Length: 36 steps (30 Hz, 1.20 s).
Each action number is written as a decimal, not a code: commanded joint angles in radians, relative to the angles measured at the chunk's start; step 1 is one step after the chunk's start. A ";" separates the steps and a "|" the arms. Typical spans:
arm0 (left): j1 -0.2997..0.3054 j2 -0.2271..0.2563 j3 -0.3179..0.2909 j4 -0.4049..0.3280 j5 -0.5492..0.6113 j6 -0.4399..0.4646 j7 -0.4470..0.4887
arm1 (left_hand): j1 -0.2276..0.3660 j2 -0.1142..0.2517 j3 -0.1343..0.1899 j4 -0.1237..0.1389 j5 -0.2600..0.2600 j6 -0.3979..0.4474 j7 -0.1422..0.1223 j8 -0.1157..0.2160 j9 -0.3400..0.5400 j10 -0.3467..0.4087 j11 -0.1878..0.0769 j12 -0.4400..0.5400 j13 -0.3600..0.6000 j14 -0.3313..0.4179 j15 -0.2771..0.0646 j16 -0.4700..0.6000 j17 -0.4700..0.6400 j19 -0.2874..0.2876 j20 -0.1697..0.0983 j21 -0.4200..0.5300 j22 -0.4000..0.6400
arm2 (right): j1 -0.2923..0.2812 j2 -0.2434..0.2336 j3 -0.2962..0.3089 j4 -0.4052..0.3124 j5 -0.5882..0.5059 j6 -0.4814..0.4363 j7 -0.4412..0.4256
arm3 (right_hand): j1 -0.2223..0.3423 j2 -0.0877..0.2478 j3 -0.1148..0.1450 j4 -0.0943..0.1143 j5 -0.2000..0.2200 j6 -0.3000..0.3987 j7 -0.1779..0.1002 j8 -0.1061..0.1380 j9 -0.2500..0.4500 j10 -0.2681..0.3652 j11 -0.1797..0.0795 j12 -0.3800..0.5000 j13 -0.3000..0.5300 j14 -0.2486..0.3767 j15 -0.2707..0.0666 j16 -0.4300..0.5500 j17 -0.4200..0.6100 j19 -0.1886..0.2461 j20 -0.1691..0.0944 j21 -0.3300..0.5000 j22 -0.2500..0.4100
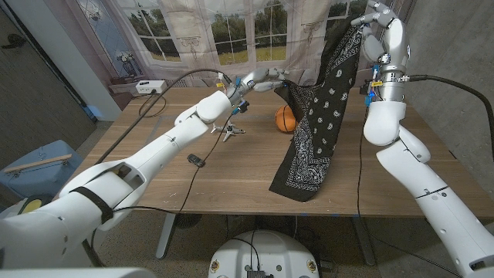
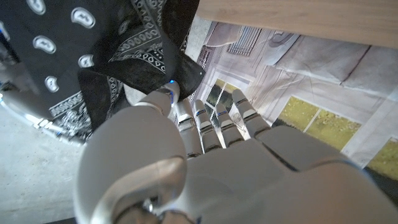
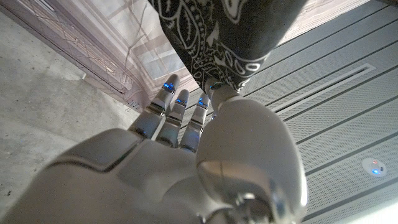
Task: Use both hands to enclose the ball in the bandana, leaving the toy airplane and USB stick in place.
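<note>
A black paisley bandana (image 1: 320, 116) hangs stretched between my two hands, its lower end draped on the table's front. My right hand (image 1: 376, 29) holds one corner high at the back right; the cloth (image 3: 230, 37) shows pinched above its fingers. My left hand (image 1: 262, 79) pinches another corner (image 2: 134, 62) lower, near the table's middle back. The orange ball (image 1: 285, 119) sits on the table just left of the hanging cloth, partly hidden by it. A small toy airplane (image 1: 231, 131) lies left of the ball. The dark USB stick (image 1: 196, 160) lies nearer the front left.
The wooden table (image 1: 401, 177) stands before a curtain with a printed window scene. A white box (image 1: 147, 86) with cables sits at the back left corner. A black cable (image 1: 174, 189) trails over the table's left front.
</note>
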 commanded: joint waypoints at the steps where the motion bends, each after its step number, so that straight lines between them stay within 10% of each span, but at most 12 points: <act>1: 0.016 0.043 -0.070 -0.099 -0.053 0.004 0.005 | -0.007 -0.007 0.039 0.041 0.020 0.019 -0.035 0.333 0.154 0.020 -0.007 0.012 0.005 0.019 -0.032 0.000 0.003 0.011 -0.001 0.014 0.003 | 0.019 0.001 0.019 0.048 0.053 -0.106 -0.028 | -0.008 0.002 0.009 -0.001 0.004 -0.001 -0.005 0.005 0.002 -0.006 -0.004 -0.005 0.001 -0.007 -0.113 -0.004 0.005 -0.006 -0.001 0.006 0.004; 36: 0.050 0.116 -0.197 -0.431 -0.073 0.371 0.166 | -0.025 -0.027 0.054 0.052 0.086 0.004 -0.049 0.431 0.260 0.049 -0.021 0.024 0.016 0.055 -0.045 0.001 0.002 0.018 -0.006 0.043 0.003 | 0.131 -0.117 -0.022 0.086 0.156 -0.347 0.015 | -0.028 0.006 0.016 0.002 0.001 -0.013 -0.024 0.011 -0.007 -0.052 -0.017 -0.014 0.005 -0.071 -0.090 -0.031 0.019 -0.064 0.004 -0.012 0.003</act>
